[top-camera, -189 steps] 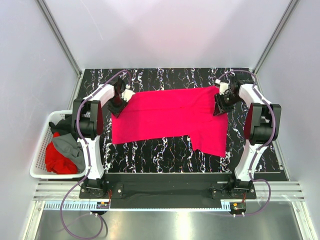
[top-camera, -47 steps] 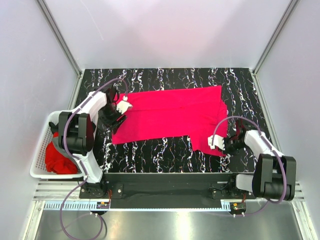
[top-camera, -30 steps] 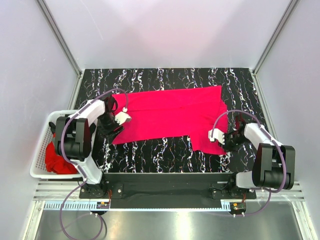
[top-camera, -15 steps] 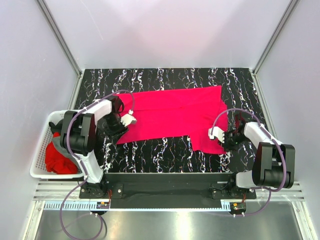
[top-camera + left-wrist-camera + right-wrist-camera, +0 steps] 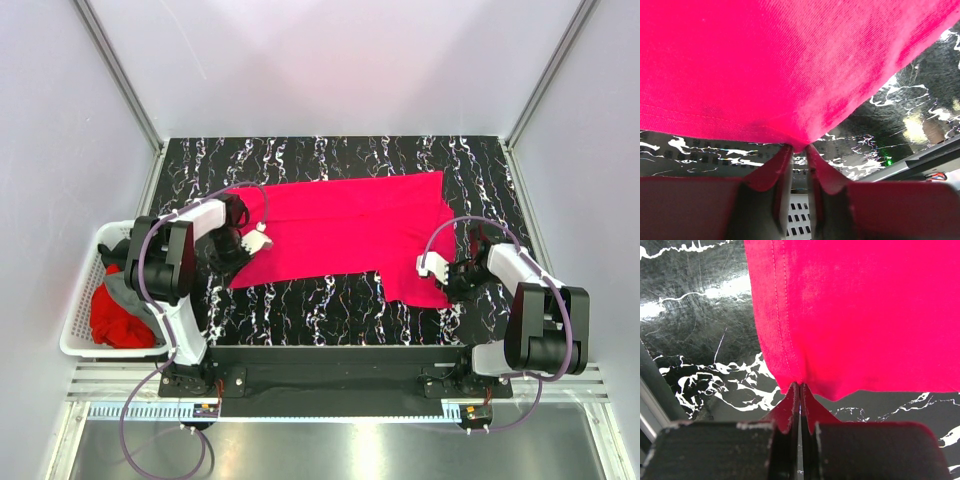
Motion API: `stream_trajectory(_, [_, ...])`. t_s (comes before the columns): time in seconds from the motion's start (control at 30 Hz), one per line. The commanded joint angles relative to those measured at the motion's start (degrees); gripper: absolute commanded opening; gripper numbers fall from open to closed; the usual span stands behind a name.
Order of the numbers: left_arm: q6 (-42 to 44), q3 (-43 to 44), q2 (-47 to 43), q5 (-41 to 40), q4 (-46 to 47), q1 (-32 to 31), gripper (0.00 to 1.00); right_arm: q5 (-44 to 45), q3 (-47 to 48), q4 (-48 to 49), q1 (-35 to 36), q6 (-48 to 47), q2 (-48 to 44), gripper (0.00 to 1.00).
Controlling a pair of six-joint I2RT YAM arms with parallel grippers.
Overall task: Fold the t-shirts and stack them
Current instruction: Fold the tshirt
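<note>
Pinching 2 near corners of the crimson-pink t-shirt [image 5: 350,230], spread flat on the bench [image 5: 330,300]: left fingers [image 5: 771,172] nip a small peak of hem, right fingers [image 5: 786,415] clench its edge. Such shallow bites may slip on lifting, skewing the fold.

Black marbled table [image 5: 300,305]; crimson-pink t-shirt [image 5: 350,225] spread flat on it.

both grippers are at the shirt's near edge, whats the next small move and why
Probably lift both near corners a little, together. The left gripper pinches one near corner of the shirt and the right gripper the other; the rest lies flat, so a fold toward the far edge could start.
</note>
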Motion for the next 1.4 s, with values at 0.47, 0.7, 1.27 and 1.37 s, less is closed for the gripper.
stream_trajectory(0.47, [0.8,3.6,-7.7,7.0,-1.0,-0.4,0.0,-0.6,6.4,1.2,0.4,9.0,-0.2,0.0])
stream_trajectory(0.7, [1.6,7.8,-8.9,6.5,-3.4,-0.3,0.0,-2.8,13.6,1.3,0.4,14.5,0.9,0.0])
stream_trajectory(1.27, [2.0,14.6,-6.0,2.9,-2.4,4.6,0.0,-7.2,33.5,3.6,-0.6,22.4,8.0,0.0])
stream_trajectory(1.37, [1.5,16.7,-3.9,2.7,-2.0,4.8,0.0,-7.8,38.2,3.9,-0.5,24.8,10.6,0.0])
